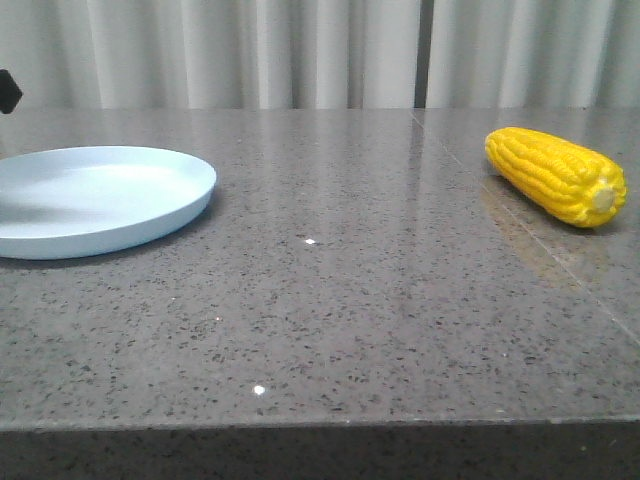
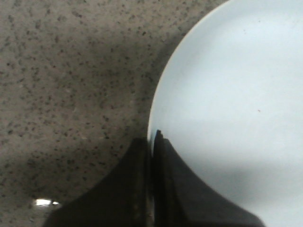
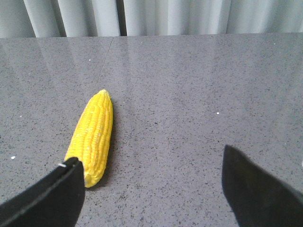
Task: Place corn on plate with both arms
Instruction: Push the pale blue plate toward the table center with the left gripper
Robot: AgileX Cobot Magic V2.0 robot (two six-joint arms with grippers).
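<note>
The grey speckled stone table (image 1: 330, 310) fills the front view, with pale pleated curtains (image 1: 300, 50) hanging behind its far edge; taking the plate (image 1: 150, 215) as the landmark, it sits on the table at the left side of that view, round, shallow, pale blue-white, nothing lying on it; the corn (image 1: 556, 175) lies well apart from the plate, far across the table on the right side, flat on the stone, bright yellow, its pale stub end turned toward the camera and its tapered tip pointing back and toward the plate's side; in the left wrist view the left gripper (image 2: 151, 142) has its two dark fingers pressed together with only a thin slit between them, their tips right at the plate's rim (image 2: 156, 101), whether touching it I cannot tell; in the right wrist view the right gripper (image 3: 151, 189) stands wide, its black fingers (image 3: 52, 196) far apart, one finger just beside the near end of the corn (image 3: 93, 137), holding nothing.
</note>
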